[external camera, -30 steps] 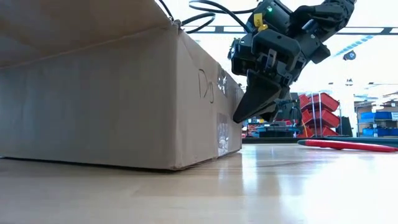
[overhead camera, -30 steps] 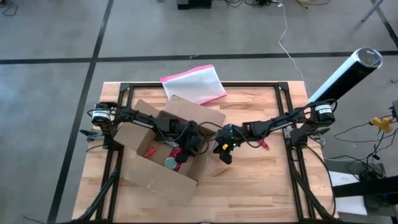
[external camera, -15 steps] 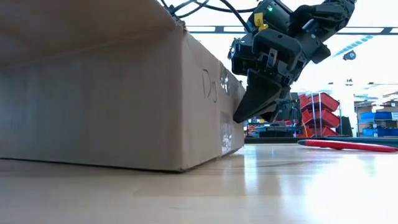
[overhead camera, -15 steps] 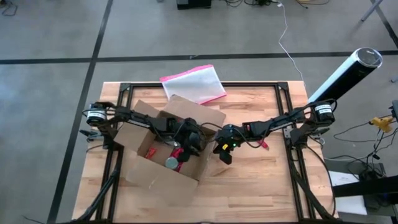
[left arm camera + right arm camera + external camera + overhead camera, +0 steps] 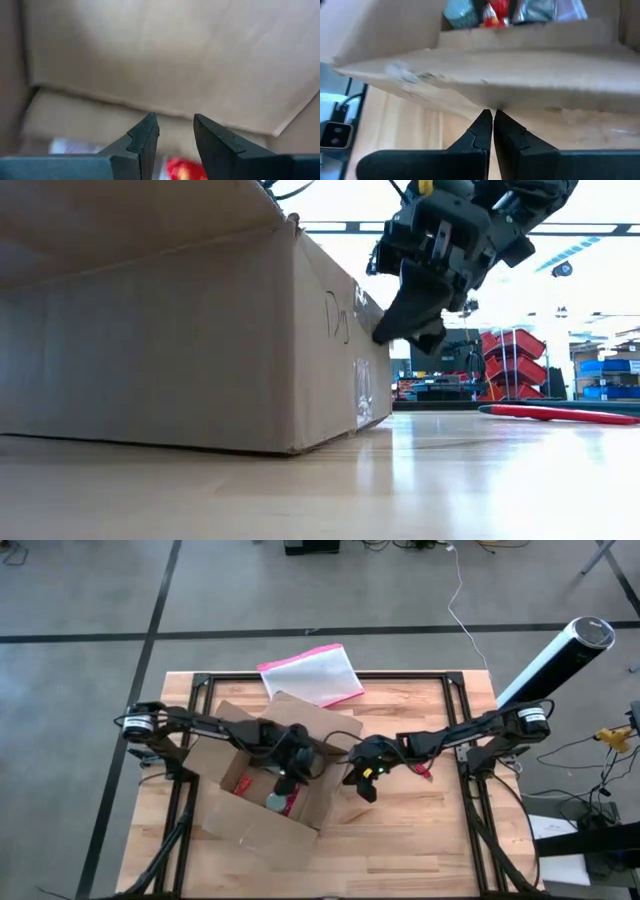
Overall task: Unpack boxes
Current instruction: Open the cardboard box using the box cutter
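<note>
High view: our left gripper (image 5: 287, 772) reaches down into the open brown corrugated cardboard box (image 5: 240, 825), mid-table, towards its contents.

Low view: our right gripper (image 5: 412, 332) hangs just beside the box's wall, probably to steady it.

Left wrist view: fingers slightly spread, holding nothing, above a red item (image 5: 180, 168).

Right wrist view: fingers (image 5: 481, 131) pressed together, empty, pointing at the box's wall.

The open box (image 5: 262, 790) fills the table's left — its right wall blocks the right gripper (image 5: 366, 783).
</note>
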Controlling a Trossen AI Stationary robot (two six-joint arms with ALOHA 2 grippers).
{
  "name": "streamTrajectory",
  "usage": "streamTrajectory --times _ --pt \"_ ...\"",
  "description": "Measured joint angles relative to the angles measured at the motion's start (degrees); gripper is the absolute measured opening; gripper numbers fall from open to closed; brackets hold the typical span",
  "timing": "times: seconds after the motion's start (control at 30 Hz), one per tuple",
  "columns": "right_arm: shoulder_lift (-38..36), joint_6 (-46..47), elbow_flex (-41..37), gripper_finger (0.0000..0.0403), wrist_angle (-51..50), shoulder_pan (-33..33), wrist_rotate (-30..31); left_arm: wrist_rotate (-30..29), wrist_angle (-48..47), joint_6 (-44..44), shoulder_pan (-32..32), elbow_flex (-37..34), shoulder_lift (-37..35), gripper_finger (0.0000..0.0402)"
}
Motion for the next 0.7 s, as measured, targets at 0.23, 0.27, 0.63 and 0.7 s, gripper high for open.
streamTrajectory --times 0.23,0.27,0.63,0.7 --pt "-4.1 -1.3 2.8 0.0000 -1.1 0.0 0.0 -1.8 -7.1 1.1 1.0 0.0 -3.5 0.0116" --pt "-4.3 -2.3 3.9 0.0000 -1.8 -0.1 0.0 -1.7 -7.3 1.1 1.0 0.0 -4.2 0.0116" --pt "-1.4 -15.8 19.9 0.0007 -20.4 -4.1 0.0 4.0 -17.7 -0.8 1.0 1.9 -16.3 0.0116" --pt "-0.5 -17.7 22.0 0.0022 -21.8 -5.0 0.0 7.4 -21.4 -2.3 0.9 2.8 -18.3 0.0116"
